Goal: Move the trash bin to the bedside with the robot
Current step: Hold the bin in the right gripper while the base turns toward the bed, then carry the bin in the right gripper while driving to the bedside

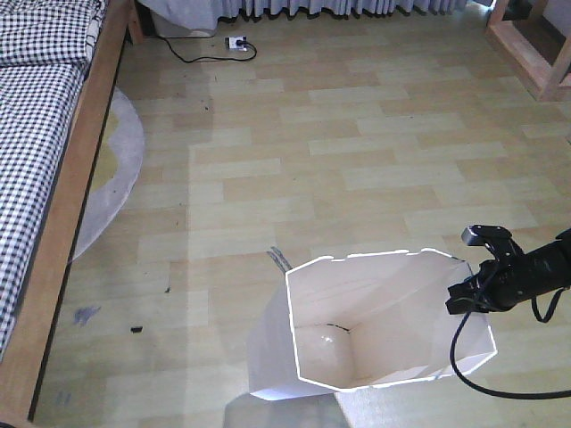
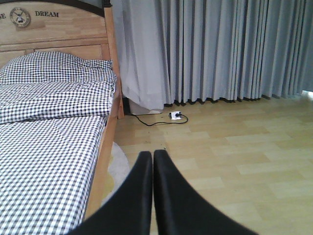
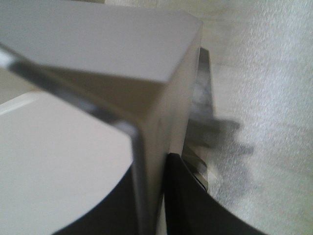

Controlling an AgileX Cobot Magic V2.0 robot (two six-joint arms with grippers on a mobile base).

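The front view is bright and soft: daylight lies in a pale band across the floor [image 1: 357, 178], the white trash bin [image 1: 393, 294] almost glows at its rim, and a dim grey shadow sits just below it. The left wrist view is sharp far off, at the bed [image 2: 105, 147] and the curtains [image 2: 220, 49], but the left gripper [image 2: 152, 152] up close is a dark, fuzzy shape. The right wrist view is very blurry, with the bin's wall and the black right gripper [image 3: 150, 169] out of focus, and a smeared grey shadow on the grainy floor.
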